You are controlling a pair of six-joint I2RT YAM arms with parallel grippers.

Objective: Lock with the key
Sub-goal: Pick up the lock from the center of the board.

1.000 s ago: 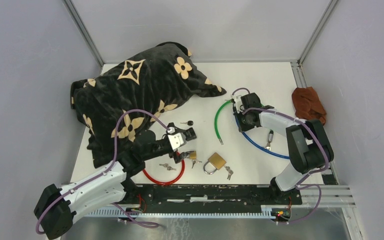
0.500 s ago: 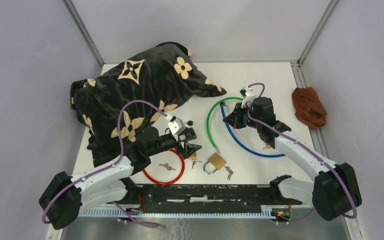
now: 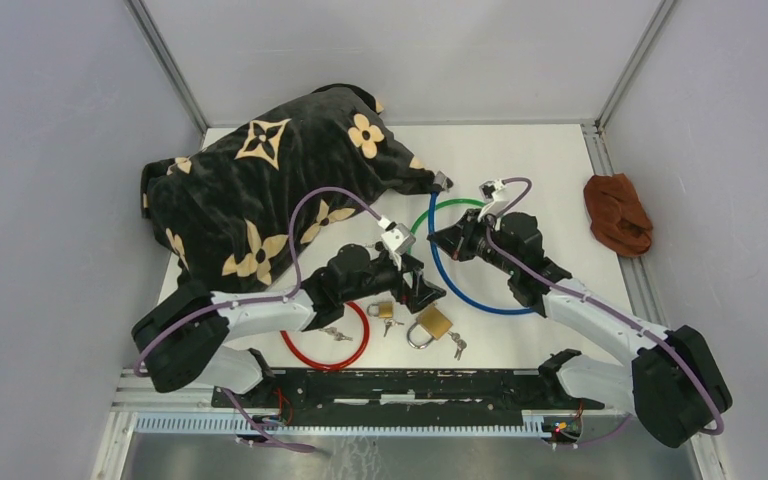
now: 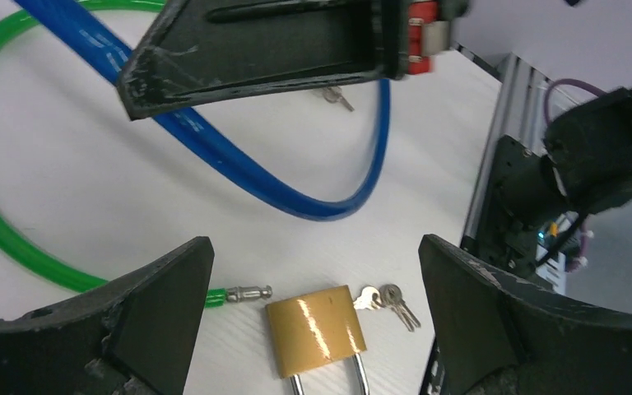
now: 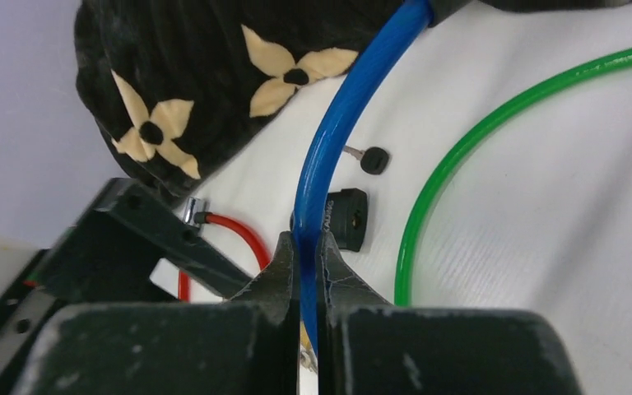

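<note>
two arms: left gripper (image 3: pixel 423 284) has its fingers spread wide with nothing between them, over the brass padlock (image 4: pixel 316 331). right gripper (image 5: pixel 304 255) is clamped on the blue cable lock (image 5: pixel 335 136).
blue cable lock: the loop lies mid-worktop toward the right edge, pinched well away from its black lock head (image 5: pixel 347 217).
key: a black-headed key (image 5: pixel 371 159) lies flat on the worktop near that head, on the side toward the flowered pillow (image 3: pixel 260 190).
brass padlock: near the near edge, about mid-width, with small keys (image 4: pixel 387 298) touching it.
handling: the cable is likely light, springy and slick-coated, so the loop may twist. gripping close to the rigid head steadies it.
key grip: it is thin and lies flat, so it probably slips easily. take it by the black head and leave the blade free.
</note>
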